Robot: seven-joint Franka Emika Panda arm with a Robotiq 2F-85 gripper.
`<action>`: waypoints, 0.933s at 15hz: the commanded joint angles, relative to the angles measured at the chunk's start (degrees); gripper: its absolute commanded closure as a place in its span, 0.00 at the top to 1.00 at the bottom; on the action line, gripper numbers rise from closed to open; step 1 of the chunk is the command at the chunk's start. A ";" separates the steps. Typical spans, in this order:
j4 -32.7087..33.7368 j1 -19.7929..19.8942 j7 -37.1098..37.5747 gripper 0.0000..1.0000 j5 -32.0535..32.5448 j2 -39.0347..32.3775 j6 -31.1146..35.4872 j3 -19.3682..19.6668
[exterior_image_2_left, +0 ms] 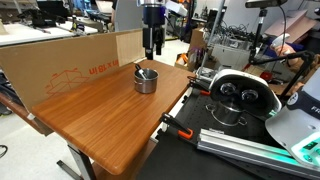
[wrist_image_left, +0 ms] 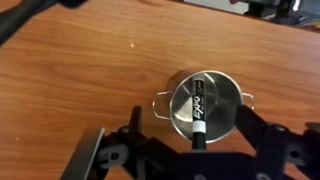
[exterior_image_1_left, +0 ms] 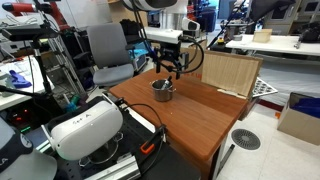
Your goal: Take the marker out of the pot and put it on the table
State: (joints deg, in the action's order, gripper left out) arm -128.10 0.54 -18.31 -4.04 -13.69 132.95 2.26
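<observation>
marker (wrist_image_left: 198, 110) lying slanted inside pot (wrist_image_left: 228, 98) (1 end up on rim), pot on table (wrist_image_left: 80, 70), gripper (exterior_image_2_left: 152, 50) hovering above, claw spread apart, holding nothing

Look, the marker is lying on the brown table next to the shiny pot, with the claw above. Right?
No. The marker is lying inside the shiny pot, not next to it on the brown table; the wrist view shows this. The claw is above.
</observation>
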 commanded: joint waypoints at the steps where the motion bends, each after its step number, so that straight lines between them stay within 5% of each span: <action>1: 4.02 0.83 2.41 1.00 -0.48 -3.95 -0.74 -1.71; 12: 11.05 0.20 8.30 1.00 0.81 -11.37 -2.05 -2.99; 14: 12.20 0.21 8.82 0.74 1.06 -12.31 -2.50 -2.95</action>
State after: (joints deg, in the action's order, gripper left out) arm -118.76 0.54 -11.30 -3.85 -24.04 132.63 -0.38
